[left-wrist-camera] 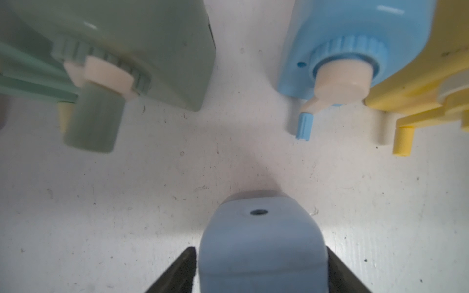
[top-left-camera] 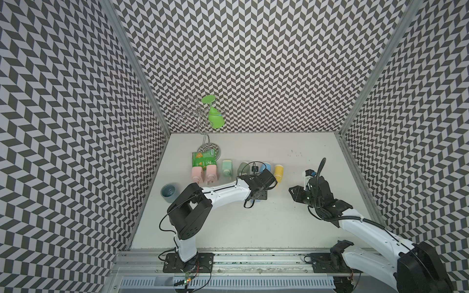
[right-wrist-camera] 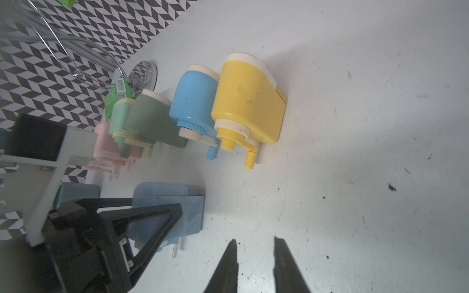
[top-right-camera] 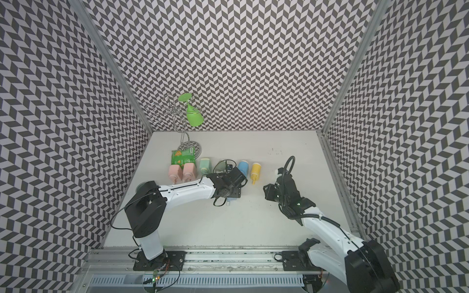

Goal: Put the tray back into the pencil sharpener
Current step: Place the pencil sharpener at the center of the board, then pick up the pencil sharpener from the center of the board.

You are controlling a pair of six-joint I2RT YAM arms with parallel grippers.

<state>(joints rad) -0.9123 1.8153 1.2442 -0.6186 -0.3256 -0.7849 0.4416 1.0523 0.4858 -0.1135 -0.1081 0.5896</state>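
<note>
Straddling the grey-blue pencil sharpener (left-wrist-camera: 261, 228) on the table (left-wrist-camera: 228, 157), left gripper (left-wrist-camera: 261, 250) stands wide; clamping or loose, cannot tell. Tray: none loose, judged seated inside. Right gripper (right-wrist-camera: 255, 253) parted, empty. Only withdrawal left.

**Clearances about the yellow sharpener (top-left-camera: 278, 172).** To its right, bare table (top-left-camera: 317, 152) runs to the side wall, entered only by the right gripper (right-wrist-camera: 255, 239), its jaws parted on nothing. To its left the blue sharpener (left-wrist-camera: 355, 38) stands just beside it, leaving no passable gap. A narrow lane opens between that one and the sage-green sharpener (left-wrist-camera: 127, 38). Before the yellow sharpener's crank an open strip crosses to the grey-blue sharpener (left-wrist-camera: 261, 223), straddled by the left gripper (left-wrist-camera: 261, 251). Farther left, the mint sharpener (top-left-camera: 226, 167), pink sharpeners (top-left-camera: 197, 173), snack bag (top-left-camera: 203, 158) and wire rack (top-left-camera: 200, 114) crowd the corner.
</note>
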